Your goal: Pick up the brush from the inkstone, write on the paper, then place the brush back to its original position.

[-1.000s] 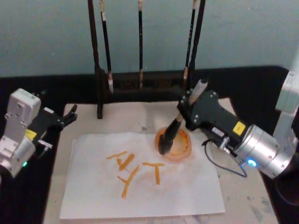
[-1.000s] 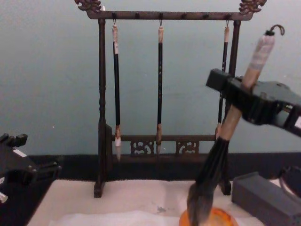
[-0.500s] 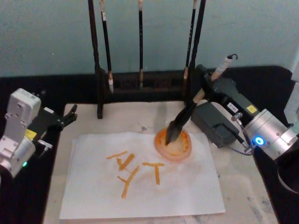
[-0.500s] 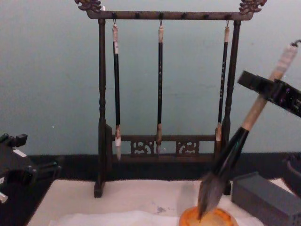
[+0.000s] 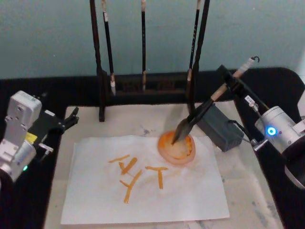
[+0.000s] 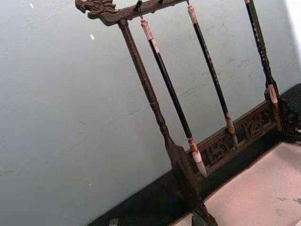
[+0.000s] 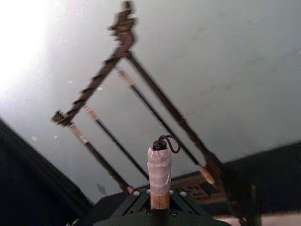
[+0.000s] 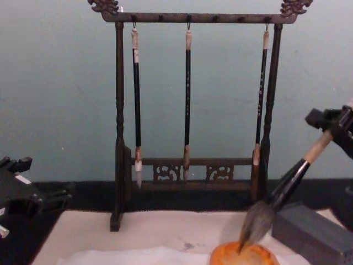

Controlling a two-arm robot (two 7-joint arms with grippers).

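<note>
The brush [image 5: 200,113] leans steeply to the right, its dark tuft resting in the orange-stained inkstone [image 5: 177,149]. My right gripper [image 5: 228,82] is shut on the tan handle, well above the table at the right. From the chest view the brush [image 8: 286,185] slants from the inkstone [image 8: 251,256] up to that gripper [image 8: 331,126]. The right wrist view shows the taped handle end [image 7: 159,176] with its hook loop. The paper [image 5: 143,183] lies flat with orange strokes on it. My left gripper [image 5: 72,117] stays parked, open, at the left.
A wooden rack [image 5: 143,86] with three thin hanging brushes stands behind the mat [image 5: 248,191]; it also shows from the chest [image 8: 187,171] and left wrist [image 6: 155,108]. A grey block [image 5: 220,128] lies under the slanted brush, right of the inkstone.
My right arm has pulled back to the right, and the brush has tipped from nearly upright to a low slant. Its tuft stayed at the inkstone. The left arm is unchanged.
</note>
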